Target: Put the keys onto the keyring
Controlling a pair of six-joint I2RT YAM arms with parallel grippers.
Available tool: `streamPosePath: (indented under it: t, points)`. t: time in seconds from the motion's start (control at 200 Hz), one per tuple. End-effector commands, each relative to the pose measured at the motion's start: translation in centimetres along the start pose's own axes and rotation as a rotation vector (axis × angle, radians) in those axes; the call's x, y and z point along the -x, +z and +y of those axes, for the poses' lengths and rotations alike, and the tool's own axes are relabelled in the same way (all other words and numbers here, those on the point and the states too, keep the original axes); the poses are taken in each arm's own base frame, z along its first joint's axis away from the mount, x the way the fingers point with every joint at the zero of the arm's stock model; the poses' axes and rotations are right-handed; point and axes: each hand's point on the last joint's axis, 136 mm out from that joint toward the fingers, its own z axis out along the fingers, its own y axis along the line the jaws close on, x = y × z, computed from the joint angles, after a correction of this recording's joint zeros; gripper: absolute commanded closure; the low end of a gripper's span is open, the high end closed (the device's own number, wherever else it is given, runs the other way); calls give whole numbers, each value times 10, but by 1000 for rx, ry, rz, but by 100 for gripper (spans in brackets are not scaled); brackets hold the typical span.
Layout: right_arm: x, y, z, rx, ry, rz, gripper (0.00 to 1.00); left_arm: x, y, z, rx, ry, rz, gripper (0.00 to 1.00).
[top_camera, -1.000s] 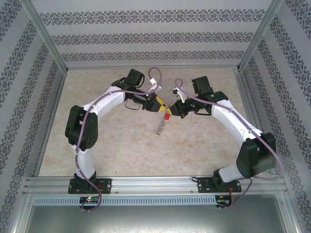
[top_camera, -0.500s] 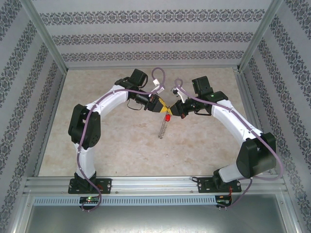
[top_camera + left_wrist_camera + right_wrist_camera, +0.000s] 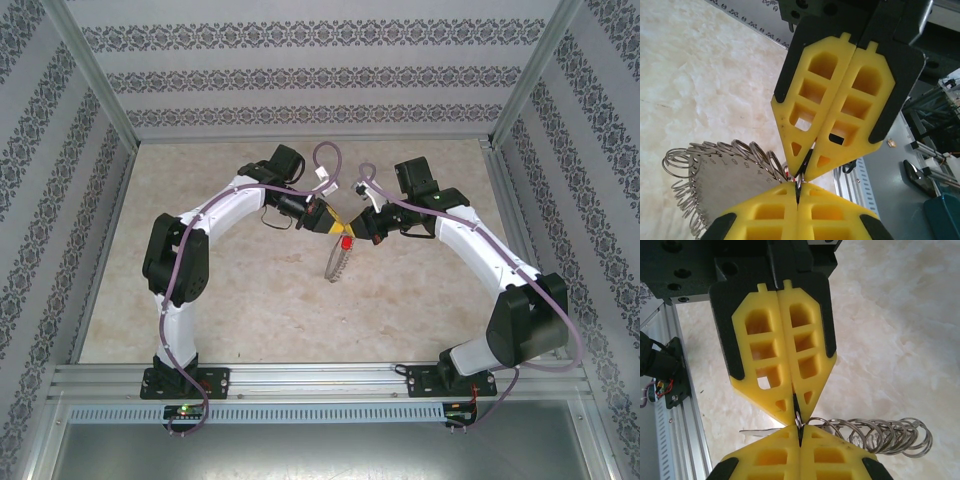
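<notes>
The left gripper (image 3: 338, 228) and right gripper (image 3: 357, 232) meet tip to tip. Both are clenched, apparently on the keyring (image 3: 336, 262), steadying it for the red key (image 3: 345, 242) at their 6 o'clock.

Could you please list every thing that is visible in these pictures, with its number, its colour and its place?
key: one, red head, at the spot where the two grippers' tips meet, above the table's middle.
keyring: one, silvery grey, fringed with many small wire loops, hanging from that same spot.
table: one, beige marbled, under both arms.
walls: three, white with grey patterned stripes, left, right and far side.
rail: one, silver metal, near edge, carrying the arm bases.
arms: two, white with black joints and purple cables, curving inward.
left gripper: one, yellow fingers, shut, tip to tip with the other.
right gripper: one, yellow fingers, shut.
</notes>
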Motion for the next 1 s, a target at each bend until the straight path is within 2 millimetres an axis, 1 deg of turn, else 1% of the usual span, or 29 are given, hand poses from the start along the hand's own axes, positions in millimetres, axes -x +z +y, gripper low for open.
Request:
streamPosePath:
  t: [0.0,0.095,0.14,0.175,0.235,0.27,0.37,0.475,0.565,0.694,0.749,0.899,0.999]
  points:
    - [12,0,4,21,-46,-33,100,4,4,-5,-36,13,-9,100]
    - [13,-1,1,4,-42,-39,100,6,5,-2,-20,16,-17,100]
    - [15,-4,-1,-12,-37,-55,81,7,5,0,0,25,-22,100]
    - [16,-8,-3,-26,-30,-77,71,7,5,1,15,31,-26,100]
    - [19,-18,-6,-41,-13,-125,62,8,3,3,44,40,-35,100]
    - [21,-23,-7,-54,-1,-155,59,10,3,3,53,48,-42,100]
    - [20,-37,-13,-107,33,-225,56,11,2,5,78,53,-62,100]
    - [14,-39,-22,-159,86,-274,55,13,1,7,104,63,-84,100]
    - [7,-33,-29,-160,146,-314,55,15,0,7,115,71,-101,100]
    - [-5,-17,-37,-119,224,-355,56,16,-1,8,128,71,-114,100]
    - [-7,-10,-36,-87,239,-367,56,17,-2,8,134,77,-122,100]
    - [-10,5,-36,-68,254,-369,56,20,-2,4,128,82,-135,100]
    - [-6,8,-34,-57,246,-372,56,21,-3,1,121,86,-139,100]
